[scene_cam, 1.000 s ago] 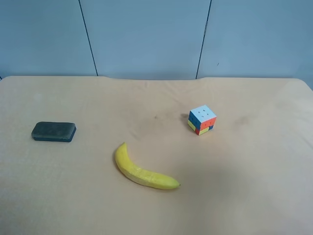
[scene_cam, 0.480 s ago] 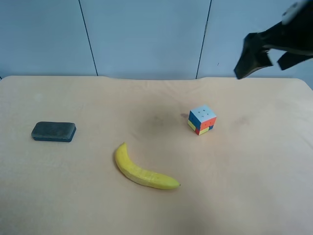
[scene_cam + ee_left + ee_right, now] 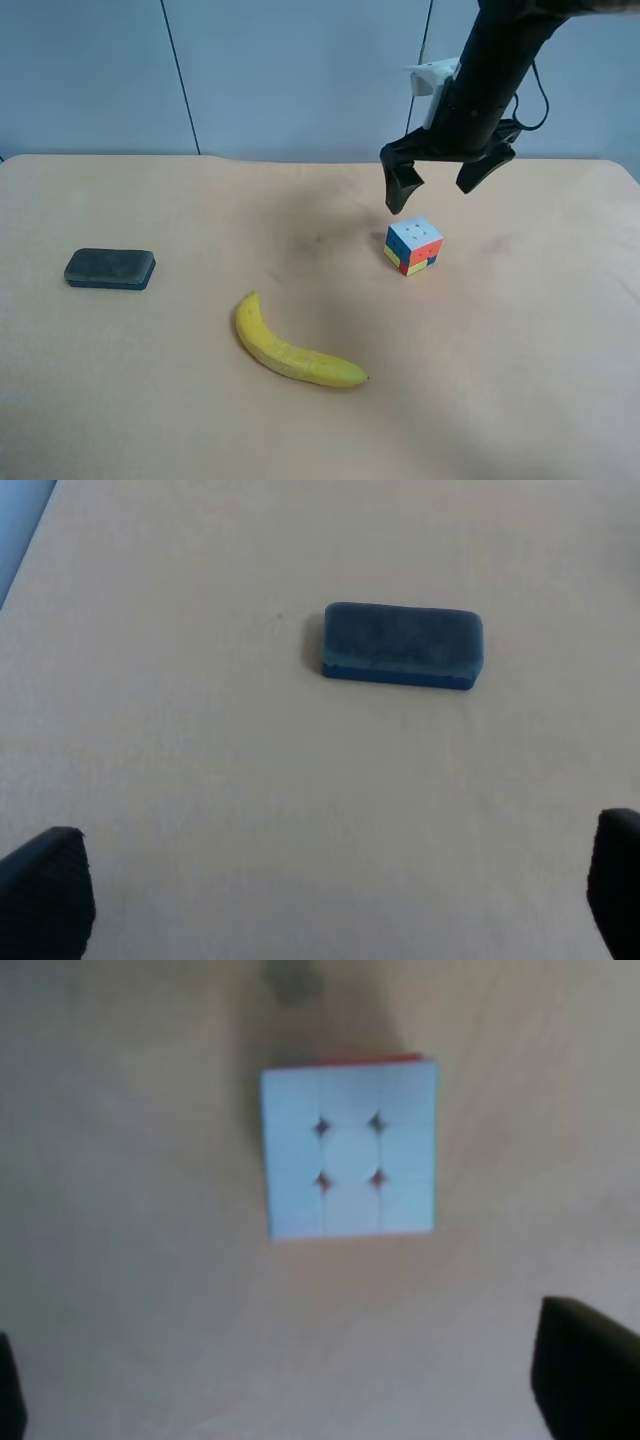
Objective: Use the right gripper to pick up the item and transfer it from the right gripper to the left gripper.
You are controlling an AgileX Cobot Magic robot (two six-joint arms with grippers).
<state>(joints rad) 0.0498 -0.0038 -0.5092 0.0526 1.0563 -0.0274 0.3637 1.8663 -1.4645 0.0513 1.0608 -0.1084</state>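
Puzzle cube [image 3: 413,245] on the tan table [image 3: 540,380], white face up, right of centre in the exterior high view. Right gripper [image 3: 432,196] just above it, fingers spread wide, not touching the cube, holding nothing. Black arm [image 3: 490,70] with a white clip [image 3: 432,78] rising behind. Yellow banana [image 3: 295,350] nearer the camera, well apart from the cube. Dark flat block [image 3: 110,268] far across the table, lying ahead of the left gripper [image 3: 330,890], likewise spread wide and holding nothing.
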